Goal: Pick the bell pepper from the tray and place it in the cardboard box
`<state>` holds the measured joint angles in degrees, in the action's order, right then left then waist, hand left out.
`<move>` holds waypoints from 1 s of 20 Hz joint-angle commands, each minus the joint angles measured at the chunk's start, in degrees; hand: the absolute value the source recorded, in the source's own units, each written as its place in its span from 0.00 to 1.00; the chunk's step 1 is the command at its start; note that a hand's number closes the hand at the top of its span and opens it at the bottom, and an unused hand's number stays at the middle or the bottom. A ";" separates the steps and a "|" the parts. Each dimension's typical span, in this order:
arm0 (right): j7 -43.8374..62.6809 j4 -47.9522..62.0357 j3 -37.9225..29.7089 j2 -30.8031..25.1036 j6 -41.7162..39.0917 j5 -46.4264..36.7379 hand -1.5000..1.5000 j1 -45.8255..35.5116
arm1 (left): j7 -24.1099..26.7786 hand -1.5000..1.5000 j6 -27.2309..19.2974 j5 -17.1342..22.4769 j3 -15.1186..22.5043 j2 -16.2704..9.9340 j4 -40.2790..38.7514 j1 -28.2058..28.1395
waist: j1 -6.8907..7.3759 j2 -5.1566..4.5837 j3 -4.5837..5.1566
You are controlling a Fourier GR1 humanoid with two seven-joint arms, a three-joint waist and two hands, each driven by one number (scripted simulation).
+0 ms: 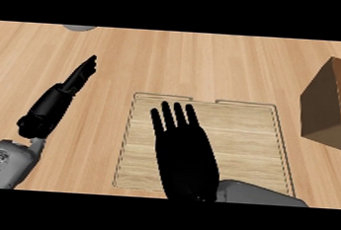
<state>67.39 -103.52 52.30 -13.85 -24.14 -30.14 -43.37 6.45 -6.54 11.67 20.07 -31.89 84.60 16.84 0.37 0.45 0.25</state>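
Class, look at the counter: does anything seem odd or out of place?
Yes: no bell pepper shows anywhere. The right hand, fingers straight, covers the middle of the tray, so the pepper may lie beneath it. The cardboard box sits askew at the right edge.

Pale wooden plank counter [206,60], bearing a flat light-wood rectangular tray [252,142] at centre, an open brown cardboard box [327,104] at right, a grey rounded object [79,27] at the far edge.

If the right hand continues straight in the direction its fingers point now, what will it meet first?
The right hand hovers open over the tray, fingers pointing toward its far rim. That rim would likely come first if the hand is low; otherwise only bare counter lies beyond. No bell pepper is visible.
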 commanded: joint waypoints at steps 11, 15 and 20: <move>11.70 13.00 -0.34 11.11 -8.08 -9.64 0.00 -1.05 | 0.93 0.50 1.95 -0.33 -2.57 -0.53 1.82 -2.88 | -0.13 -0.03 -0.19; 9.32 17.04 0.78 11.94 -6.36 -14.00 0.00 1.97 | 1.03 0.50 2.66 -0.16 -3.86 -0.45 1.17 -2.56 | -0.17 -0.20 -0.20; 7.10 16.88 -3.84 13.44 -10.04 -16.31 0.00 1.22 | 4.23 0.50 5.43 -0.67 -5.92 -0.62 -3.07 -1.39 | -0.65 -0.36 -0.18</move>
<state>64.62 -87.85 49.76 -3.76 -29.22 -44.58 -41.58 8.18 -3.44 10.77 16.25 -31.70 84.16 14.99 -0.17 0.20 0.05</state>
